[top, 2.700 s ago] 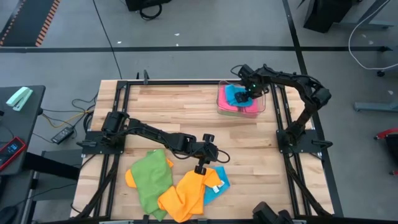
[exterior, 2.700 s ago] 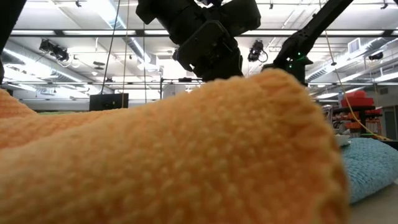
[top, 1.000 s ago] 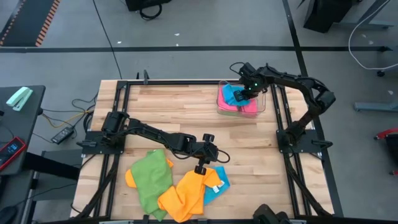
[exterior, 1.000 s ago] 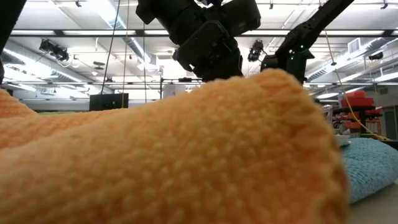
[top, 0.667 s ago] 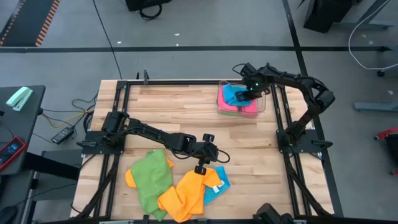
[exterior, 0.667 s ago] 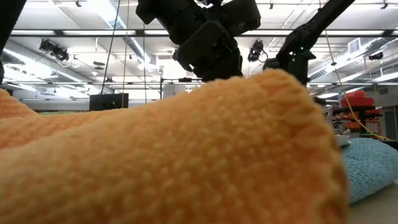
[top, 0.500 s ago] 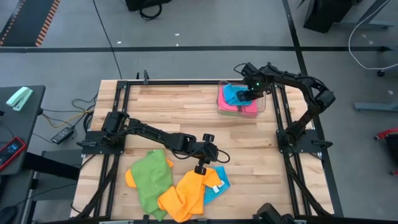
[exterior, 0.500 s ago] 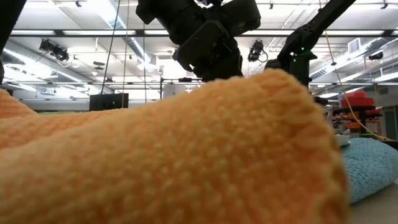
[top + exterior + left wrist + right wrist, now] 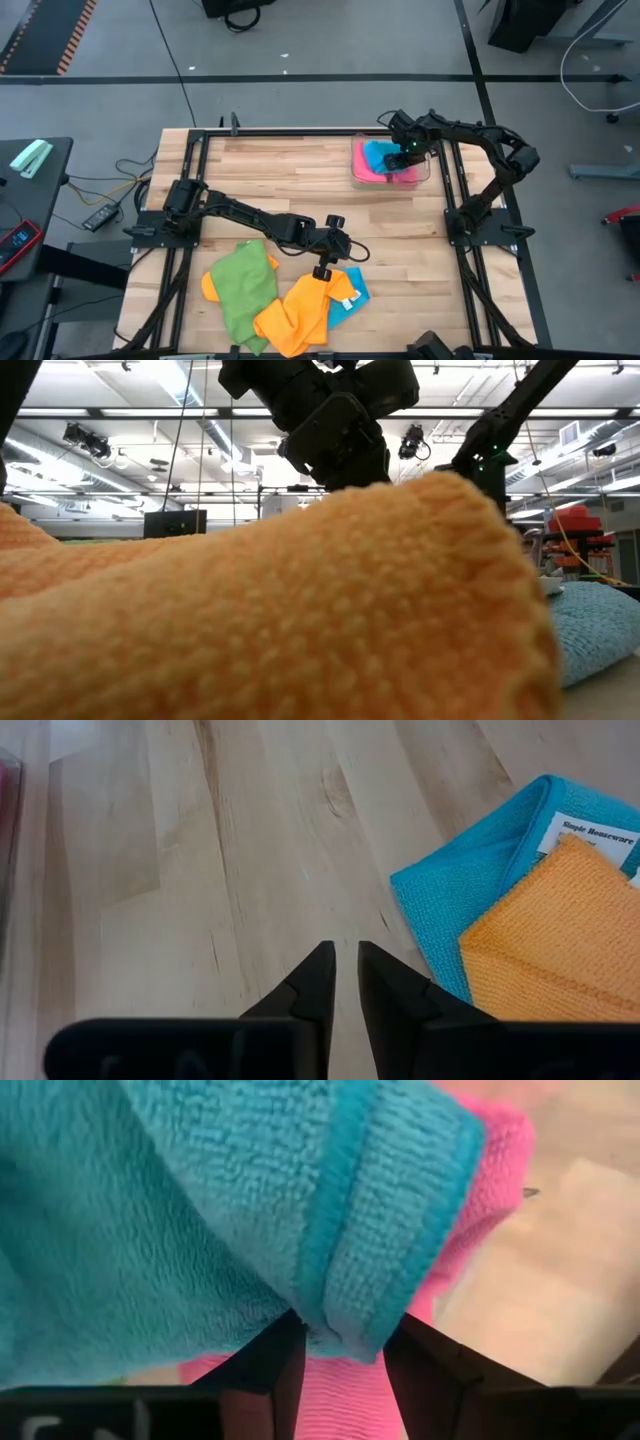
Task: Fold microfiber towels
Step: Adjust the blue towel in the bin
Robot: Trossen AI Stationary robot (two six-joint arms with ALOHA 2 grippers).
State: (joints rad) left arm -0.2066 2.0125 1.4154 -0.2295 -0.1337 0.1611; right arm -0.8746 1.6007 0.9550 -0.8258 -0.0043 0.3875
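A clear tray at the far right holds a sky-blue towel lying on a pink one. My right gripper points down into the tray and is part open around the blue towel's edge. Near the front edge, green, orange and blue towels lie in a loose heap on the wood. My left gripper hovers at the heap's far side. Its fingers stand a narrow gap apart over bare wood, with nothing between them. The orange towel fills the low view. My right gripper has the blue towel's thick folded edge between its two fingers, touching the inner side of each. The fingers come from above, pointing down. The rest of the towel rests on the pink towel in the tray.
Black frame rails run along the table's left and right sides. Bare wood lies open across the middle and far left. A white label shows on the near blue towel, beside the orange one.
My right gripper has sunk lower into the tray and shifted a little toward the table's right edge, keeping to the blue towel. More of the blue towel now shows on the tray's left side.
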